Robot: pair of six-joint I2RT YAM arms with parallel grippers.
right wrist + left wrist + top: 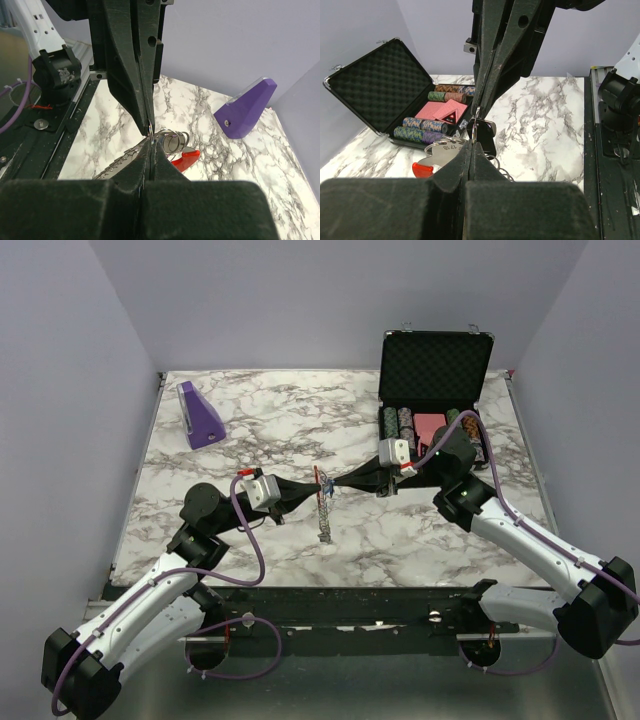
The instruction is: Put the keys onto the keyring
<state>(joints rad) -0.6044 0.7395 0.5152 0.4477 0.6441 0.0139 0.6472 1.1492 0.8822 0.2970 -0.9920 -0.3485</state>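
Red keyring (pixel 185 157), one, purple block (pixel 247 107), one

High behind the arm bases (pixel 215 625), down onto the whole bench (pixel 250 430). Wrists close, facing each other: left toward chip case (pixel 375 85), right toward purple wedge (pixel 247 107); keyring (pixel 185 159) shared.

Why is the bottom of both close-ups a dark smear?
Left wrist view: the left hand sits too near the lens, so it blurs, while the case is sharp. Right wrist view: same with the right hand; the purple block is crisp.
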